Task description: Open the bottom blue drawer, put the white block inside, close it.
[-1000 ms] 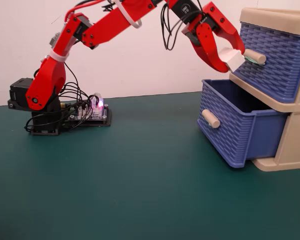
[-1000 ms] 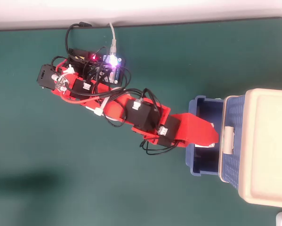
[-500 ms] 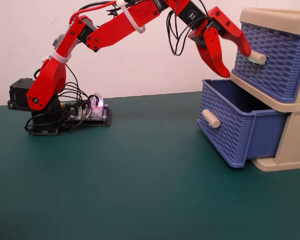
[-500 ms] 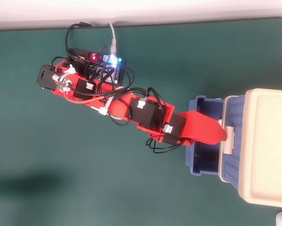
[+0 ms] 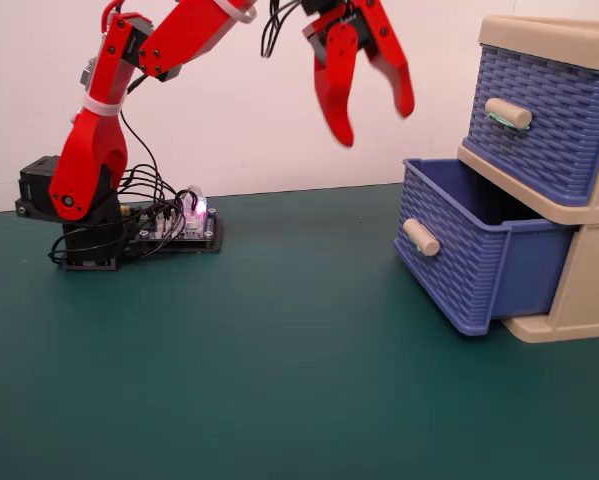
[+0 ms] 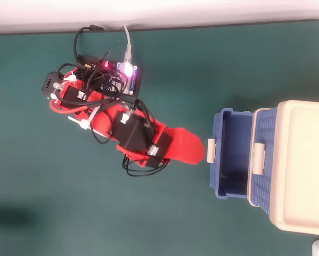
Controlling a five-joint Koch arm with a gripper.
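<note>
Bottom drawer (image 5: 469, 262) is pulled out of the cabinet (image 5: 591, 290), well forward of the upper drawer (image 5: 544, 120), which sits flush and closed. In the overhead view the open drawer (image 6: 219, 154) shows a bare blue floor, nothing visible in it. Its beige handle (image 5: 421, 237) faces the arm; the upper handle (image 5: 508, 113) has green tape at its ends. Gripper (image 5: 374, 122) hangs high in the air, left of the cabinet in the fixed view, jaws spread apart and pointing down, holding nothing. From overhead the gripper (image 6: 194, 152) sits just beside the drawer handle (image 6: 211, 150), on the arm's side. White block: can't find it in either view. Arm base (image 5: 74, 225) and a lit controller board (image 5: 184, 225) sit on the green mat (image 5: 279, 380), well apart from the cabinet.
</note>
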